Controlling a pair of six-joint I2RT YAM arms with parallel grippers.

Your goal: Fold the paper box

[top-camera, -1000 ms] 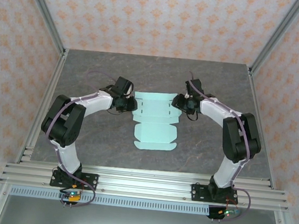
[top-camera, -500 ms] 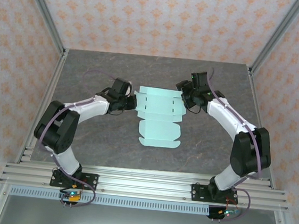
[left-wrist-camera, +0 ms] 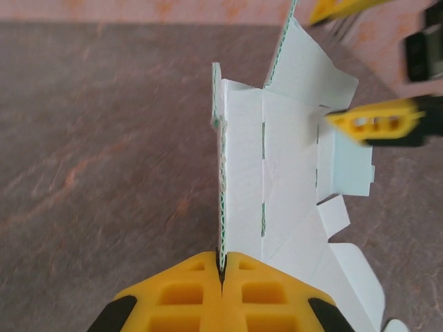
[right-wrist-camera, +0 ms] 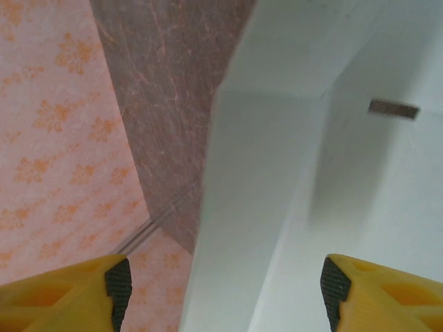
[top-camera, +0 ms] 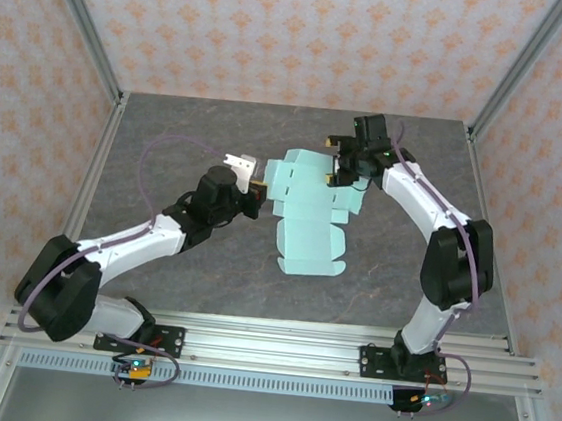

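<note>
A robotics lab cell: aluminium rail frame (top-camera: pixel 267 345), patterned wall panels (top-camera: pixel 300 32), 2 bolted arms (top-camera: pixel 137 241).

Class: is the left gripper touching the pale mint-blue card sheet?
Touching: in the left wrist view, the left gripper is shut on the pale mint-blue card sheet.

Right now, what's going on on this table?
A pale mint paper box blank, part folded, is held up over the grey table. The left end effector is shut on a flap at the sheet's left edge. The right end effector stands open around the sheet's far right part, not gripping it.
</note>
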